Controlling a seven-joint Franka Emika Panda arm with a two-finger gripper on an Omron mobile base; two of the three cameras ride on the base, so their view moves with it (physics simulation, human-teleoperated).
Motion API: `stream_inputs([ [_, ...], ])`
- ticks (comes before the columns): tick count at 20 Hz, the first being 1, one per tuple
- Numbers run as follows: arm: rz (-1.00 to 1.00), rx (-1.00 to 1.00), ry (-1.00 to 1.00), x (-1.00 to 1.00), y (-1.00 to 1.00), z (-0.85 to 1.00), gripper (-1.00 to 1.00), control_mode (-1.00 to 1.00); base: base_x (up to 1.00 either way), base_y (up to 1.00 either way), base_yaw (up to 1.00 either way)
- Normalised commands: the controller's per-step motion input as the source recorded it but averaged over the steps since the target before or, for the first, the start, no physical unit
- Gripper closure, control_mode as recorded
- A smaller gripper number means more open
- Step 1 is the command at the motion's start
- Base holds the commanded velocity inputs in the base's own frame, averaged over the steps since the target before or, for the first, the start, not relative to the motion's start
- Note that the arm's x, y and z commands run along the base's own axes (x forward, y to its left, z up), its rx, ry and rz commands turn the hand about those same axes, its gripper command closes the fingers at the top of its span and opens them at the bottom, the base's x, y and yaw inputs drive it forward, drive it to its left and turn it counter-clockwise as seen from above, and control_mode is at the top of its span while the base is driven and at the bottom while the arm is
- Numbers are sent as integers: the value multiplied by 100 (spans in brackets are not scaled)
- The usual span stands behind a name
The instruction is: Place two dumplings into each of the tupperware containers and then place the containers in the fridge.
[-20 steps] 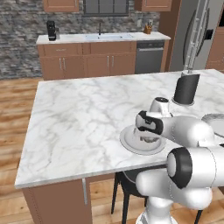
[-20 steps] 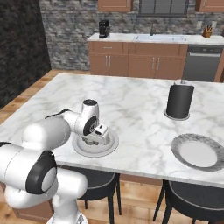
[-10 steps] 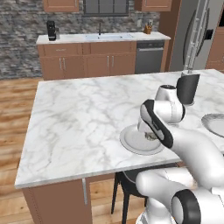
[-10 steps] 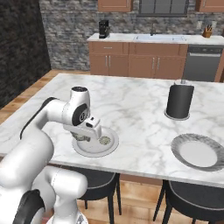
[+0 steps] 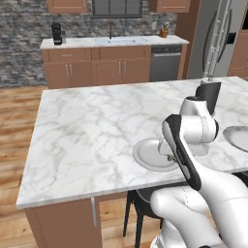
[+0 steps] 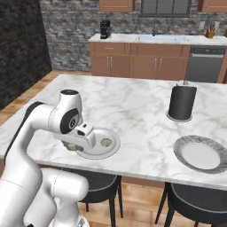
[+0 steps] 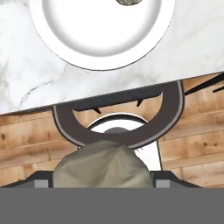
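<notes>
With the arm swung back off the plate (image 6: 98, 142), gripper (image 6: 71, 145) holds a dumpling (image 7: 103, 168); another dumpling (image 6: 106, 142) remains.

On the counter (image 6: 133, 106) a round plate (image 6: 98, 142) sits at the near edge with one dumpling (image 6: 106, 142) on it. A second plate (image 6: 200, 154) lies to its right, a canister (image 6: 181, 103) behind between them. Another dumpling (image 7: 103, 168) sits between the jaws, out past the counter's edge — a stool (image 7: 118, 120) below it. Far back, the fridge (image 5: 215, 41) stands right of the dishwasher (image 5: 165, 63).
</notes>
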Motion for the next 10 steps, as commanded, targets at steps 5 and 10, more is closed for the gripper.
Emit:
stream_inputs([
  [5, 5, -3, 0, -3, 0, 23, 100, -100, 0, 0, 0],
  [10, 10, -12, 0, 0, 18, 0, 100, -100, 0, 0, 0],
])
